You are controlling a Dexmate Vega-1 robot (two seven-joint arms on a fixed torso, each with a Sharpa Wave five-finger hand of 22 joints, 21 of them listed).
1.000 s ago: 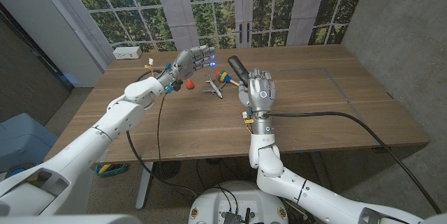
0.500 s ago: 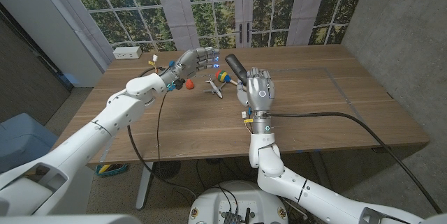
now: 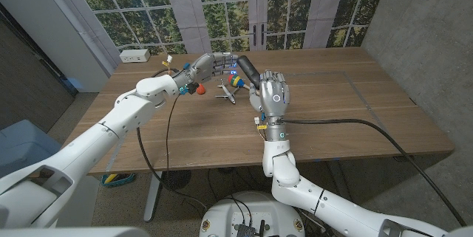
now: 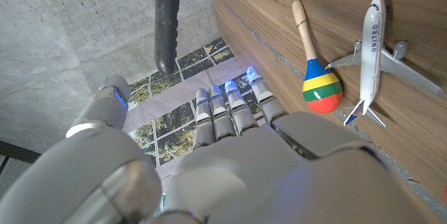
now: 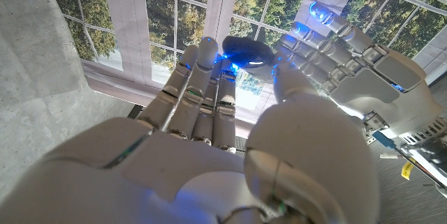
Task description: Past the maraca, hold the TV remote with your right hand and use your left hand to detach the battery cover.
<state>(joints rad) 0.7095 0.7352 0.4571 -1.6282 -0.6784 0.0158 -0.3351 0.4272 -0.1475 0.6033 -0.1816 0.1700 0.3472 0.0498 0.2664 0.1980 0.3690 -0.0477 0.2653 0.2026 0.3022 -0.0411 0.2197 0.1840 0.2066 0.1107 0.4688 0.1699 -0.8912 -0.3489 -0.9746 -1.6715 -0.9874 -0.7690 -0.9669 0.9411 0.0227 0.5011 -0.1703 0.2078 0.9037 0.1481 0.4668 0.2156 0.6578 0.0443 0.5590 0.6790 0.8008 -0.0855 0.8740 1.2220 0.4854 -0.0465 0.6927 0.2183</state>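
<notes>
The left hand (image 3: pixel 209 66) has moved closer to the TV remote (image 3: pixel 249 72), fingers (image 4: pixel 237 102) extended, apart and empty, their tips just beside it. The right hand (image 3: pixel 272 97) grips the remote upright above the wooden tabletop (image 3: pixel 332 111), past the maraca (image 3: pixel 236 83) and toy airplane (image 3: pixel 226 92), before forest-view windows (image 3: pixel 222 8).

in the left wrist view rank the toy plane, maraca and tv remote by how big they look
1. toy plane, largest
2. maraca and TV remote: similar length; the remote, held off the table, runs past the frame edge, so unranked
</notes>
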